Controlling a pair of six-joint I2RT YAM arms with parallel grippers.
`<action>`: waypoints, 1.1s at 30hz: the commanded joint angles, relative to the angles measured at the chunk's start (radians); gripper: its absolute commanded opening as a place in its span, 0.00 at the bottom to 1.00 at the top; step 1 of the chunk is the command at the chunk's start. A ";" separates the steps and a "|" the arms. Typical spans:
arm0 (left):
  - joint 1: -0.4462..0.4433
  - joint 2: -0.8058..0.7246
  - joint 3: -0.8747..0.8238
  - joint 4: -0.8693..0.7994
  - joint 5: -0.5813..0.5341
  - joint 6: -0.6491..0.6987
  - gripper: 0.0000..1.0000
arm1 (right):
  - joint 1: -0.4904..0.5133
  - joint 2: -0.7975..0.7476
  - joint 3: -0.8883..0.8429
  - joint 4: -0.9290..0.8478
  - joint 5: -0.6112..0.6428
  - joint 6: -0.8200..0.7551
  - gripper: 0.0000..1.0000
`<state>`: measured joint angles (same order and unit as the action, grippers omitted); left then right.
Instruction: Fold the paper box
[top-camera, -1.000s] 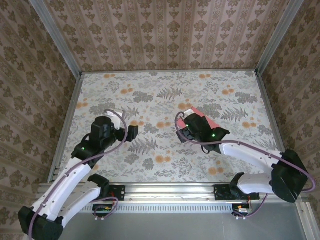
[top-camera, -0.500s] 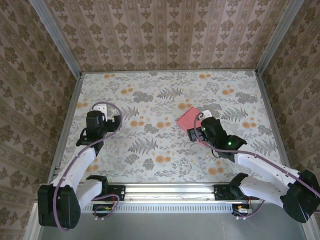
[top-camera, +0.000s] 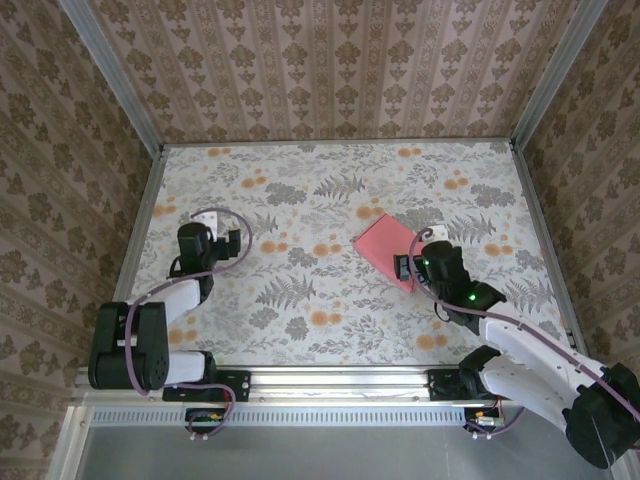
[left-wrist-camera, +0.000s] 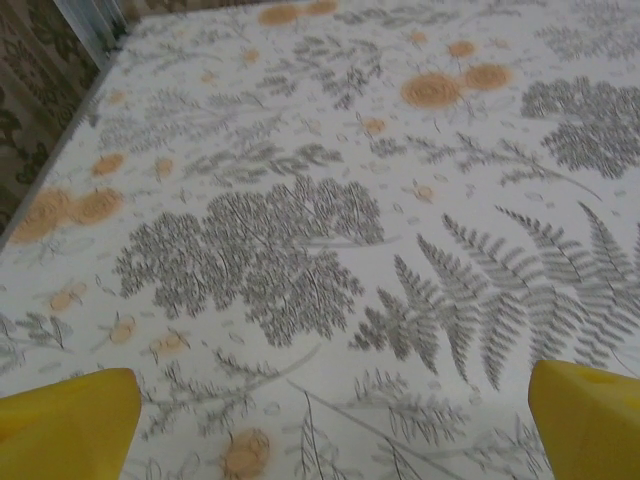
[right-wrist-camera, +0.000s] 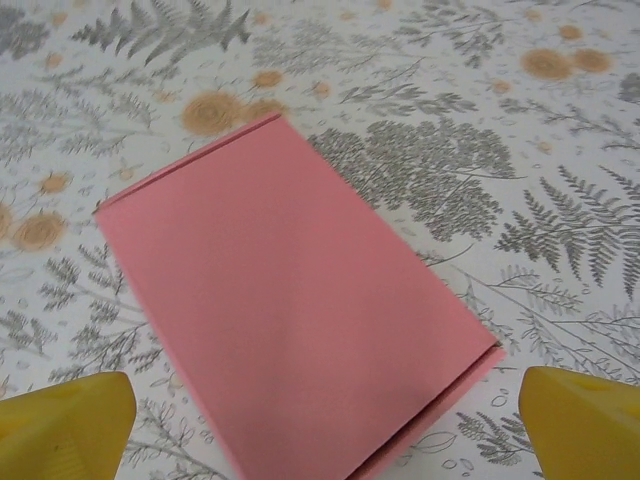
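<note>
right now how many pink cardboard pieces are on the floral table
1. The pink cardboard paper box lies right of centre on the table, pink face up, ahead of the open right gripper. Anything beneath it would be hidden.

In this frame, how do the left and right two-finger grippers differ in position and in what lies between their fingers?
The right gripper is at the near corner of the pink cardboard paper box; the left gripper is far from it, near the left edge of the floral tablecloth. Between the right gripper's yellow fingers lies the box; between the left gripper's, bare tablecloth. Both are open and hold nothing.
</note>
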<state>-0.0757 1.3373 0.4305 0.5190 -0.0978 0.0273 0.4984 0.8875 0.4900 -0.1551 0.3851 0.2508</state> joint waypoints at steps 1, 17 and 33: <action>0.018 0.056 -0.010 0.192 0.023 0.042 1.00 | -0.040 -0.023 -0.011 0.057 0.007 0.012 1.00; 0.075 0.213 -0.033 0.382 0.114 0.022 1.00 | -0.414 0.171 -0.035 0.371 -0.057 -0.062 1.00; 0.078 0.214 -0.032 0.377 0.148 0.029 1.00 | -0.466 0.581 -0.118 1.017 -0.169 -0.179 1.00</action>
<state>0.0013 1.5478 0.4034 0.8680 0.0307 0.0570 0.0368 1.3983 0.4110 0.6693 0.2874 0.1005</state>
